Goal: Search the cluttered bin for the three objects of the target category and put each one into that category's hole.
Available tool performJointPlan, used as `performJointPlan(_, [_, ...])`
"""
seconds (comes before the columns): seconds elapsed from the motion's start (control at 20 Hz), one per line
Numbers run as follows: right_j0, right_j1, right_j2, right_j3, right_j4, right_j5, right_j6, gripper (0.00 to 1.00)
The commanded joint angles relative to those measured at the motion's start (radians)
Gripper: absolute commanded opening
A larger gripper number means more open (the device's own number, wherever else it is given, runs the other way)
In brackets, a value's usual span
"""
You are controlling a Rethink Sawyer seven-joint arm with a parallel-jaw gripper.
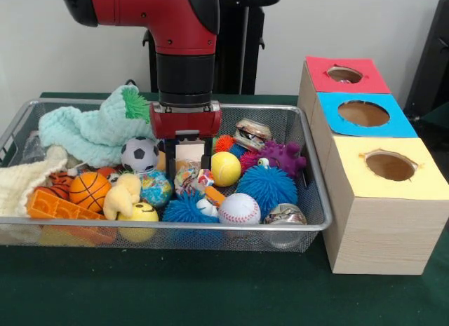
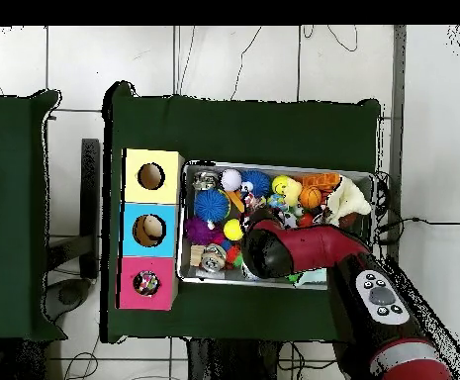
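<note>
One spotted scrap (image 1: 193, 177) targeted | end effector (image 1: 188, 173) spread wide astride it, mid-bin (image 1: 302, 224) | closure, lift, transfer to red hole (image 1: 344, 74) required.

Mint-green waffle cloth (image 1: 91, 130) far left, soccer ball (image 1: 139, 153) beside it, basketball (image 1: 89, 191) near left, baseball (image 1: 239, 209) near, blue spiky ball (image 1: 267, 186) right, purple spiky toy (image 1: 280, 158) behind it, green desk (image 1: 210, 291).

A plain white wall (image 1: 63, 59) stands behind the surface (image 1: 210, 291), which wears a dark green cloth. The floor (image 2: 243, 59) is of pale tiles, with thin cables (image 2: 322, 40) lying across it.
</note>
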Motion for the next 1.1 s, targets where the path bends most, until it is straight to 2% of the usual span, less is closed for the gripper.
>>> performJointPlan(0.05, [0.016,-0.003,0.021,-0.057,0.036,0.142,0.031,1.0])
performJointPlan(0.25, [0.06,0.119,-0.003,-0.113,0.026,0.013,0.097,1.0])
performJointPlan(0.35, [0.055,0.165,0.002,-0.132,0.025,-0.025,0.105,1.0])
performJointPlan(0.65, [0.032,0.277,0.019,-0.191,0.006,-0.129,0.107,1.0])
performJointPlan(0.8, [0.02,0.292,0.015,-0.185,0.009,-0.163,0.112,1.0])
performJointPlan(0.85, [0.019,0.297,0.008,-0.182,0.014,-0.177,0.111,0.0])
performJointPlan(1.1, [0.02,0.292,0.006,-0.182,0.016,-0.155,0.092,0.0])
